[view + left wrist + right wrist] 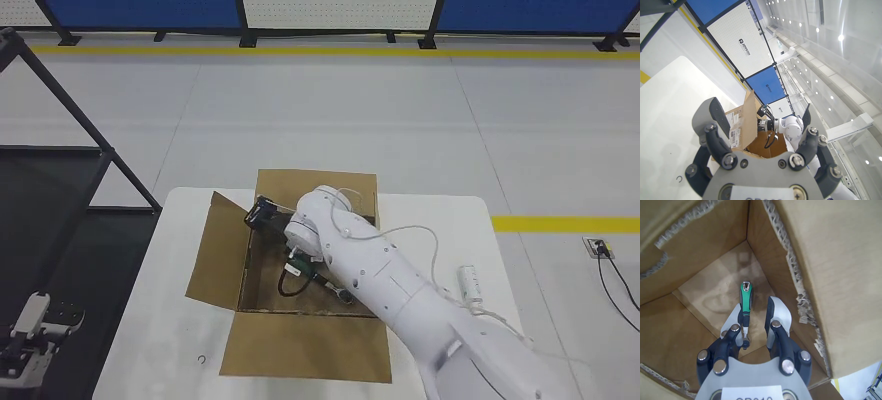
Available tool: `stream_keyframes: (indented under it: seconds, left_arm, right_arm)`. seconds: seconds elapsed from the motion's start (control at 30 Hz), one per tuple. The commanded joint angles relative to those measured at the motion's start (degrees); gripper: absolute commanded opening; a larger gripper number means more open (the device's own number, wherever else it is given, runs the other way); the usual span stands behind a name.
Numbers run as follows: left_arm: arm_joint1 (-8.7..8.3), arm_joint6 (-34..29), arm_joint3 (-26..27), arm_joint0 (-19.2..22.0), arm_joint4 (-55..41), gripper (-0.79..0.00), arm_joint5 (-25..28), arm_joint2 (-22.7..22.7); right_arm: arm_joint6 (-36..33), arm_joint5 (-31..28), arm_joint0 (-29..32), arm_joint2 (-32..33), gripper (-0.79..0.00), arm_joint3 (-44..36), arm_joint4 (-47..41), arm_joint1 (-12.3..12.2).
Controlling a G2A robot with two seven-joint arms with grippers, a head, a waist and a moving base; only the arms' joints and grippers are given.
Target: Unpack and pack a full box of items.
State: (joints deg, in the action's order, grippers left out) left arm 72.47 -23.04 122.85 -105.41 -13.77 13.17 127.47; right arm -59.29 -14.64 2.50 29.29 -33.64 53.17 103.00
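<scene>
While the right gripper (755, 303) sits inside the cardboard box (810, 256) with its fingers (770, 308) open, the green-handled ratchet (745, 298) appears to lie on the box floor against 1 finger. An off-centre closure could nudge it aside or pinch it askew. The left gripper (762, 103), open and empty, hangs well apart.

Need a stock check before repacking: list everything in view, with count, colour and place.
box: one, brown cardboard, on the table, flaps open
ratchet wrench: one, green-and-black handle, silver head, on the box floor between the right gripper's fingers
cylinder: one, white, on the table outside the box
small hook: one, dark, on the table near the front flap
table: one, white, under the box
right gripper: one, grey and black, open, inside the box
left gripper: one, grey and black, open, pointed toward the box
</scene>
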Motion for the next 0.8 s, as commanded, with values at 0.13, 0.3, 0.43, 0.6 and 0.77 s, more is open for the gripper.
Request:
stream_keyframes:
  seconds: [0.13,0.3,0.43,0.6,0.77]
  left_arm:
    - [0.00,0.02,0.30,0.24,0.67,0.000,-0.26,-0.73]
    - [0.00,0.05,0.42,0.33,1.05,0.000,-0.40,-1.07]
    - [-0.01,-0.11,0.38,0.38,1.40,0.000,-0.48,-1.36]
    - [0.00,-0.38,0.52,0.19,1.97,0.000,-0.50,-1.79]
    - [-0.01,-0.68,0.81,0.21,2.24,0.000,-0.78,-2.47]
  right_arm:
    - [-9.82,6.02,11.65,9.78,-0.459,-31.19,9.26,-8.86]
    - [-17.54,4.56,28.19,20.99,-0.446,-59.81,19.28,-14.96]
    - [-16.66,4.67,36.26,26.99,-0.446,-72.12,24.08,-16.87]
    - [-15.69,7.45,42.14,34.15,-0.249,-81.68,27.61,-18.07]
    - [-17.04,10.18,46.09,43.16,-0.025,-87.85,28.52,-18.97]
